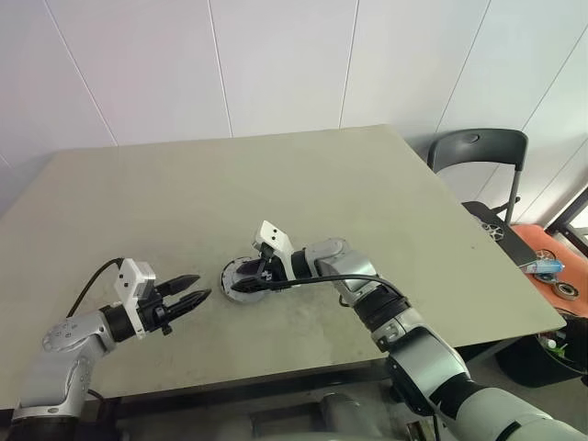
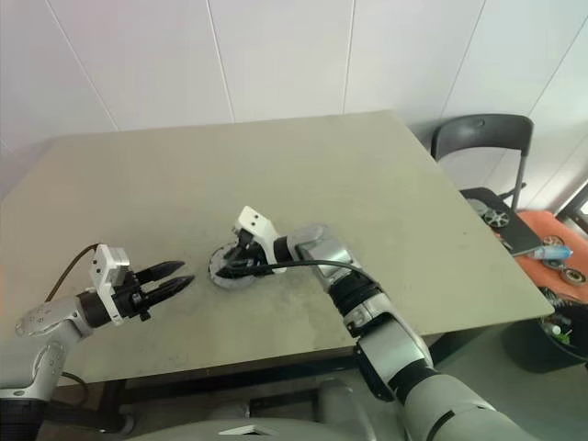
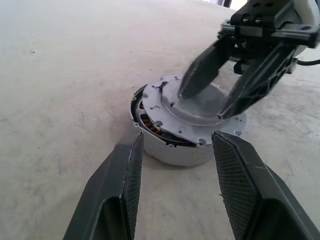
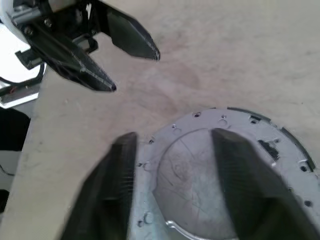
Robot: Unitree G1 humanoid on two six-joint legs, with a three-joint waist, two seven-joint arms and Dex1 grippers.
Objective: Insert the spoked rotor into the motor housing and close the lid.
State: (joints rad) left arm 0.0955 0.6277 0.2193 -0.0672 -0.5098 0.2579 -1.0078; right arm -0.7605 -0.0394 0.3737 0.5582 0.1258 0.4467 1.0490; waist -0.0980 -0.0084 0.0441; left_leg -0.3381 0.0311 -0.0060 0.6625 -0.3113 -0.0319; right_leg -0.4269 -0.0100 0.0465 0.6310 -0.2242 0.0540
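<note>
The motor housing (image 3: 176, 153), a pale round cup with copper windings showing at its rim, stands on the table (image 1: 276, 184) near the front. A silvery lid (image 3: 165, 106) with a raised centre lies on it, slightly askew. The spoked rotor is hidden. My right gripper (image 3: 205, 103) hangs open over the lid, its fingertips (image 4: 126, 145) on either side of the raised centre. My left gripper (image 1: 200, 286) is open and holds nothing. It points at the housing from the left, a short way off.
A black chair (image 1: 478, 152) stands past the table's right far corner. An orange surface with small parts (image 1: 551, 262) lies to the right of the table. The table's front edge runs just below both arms.
</note>
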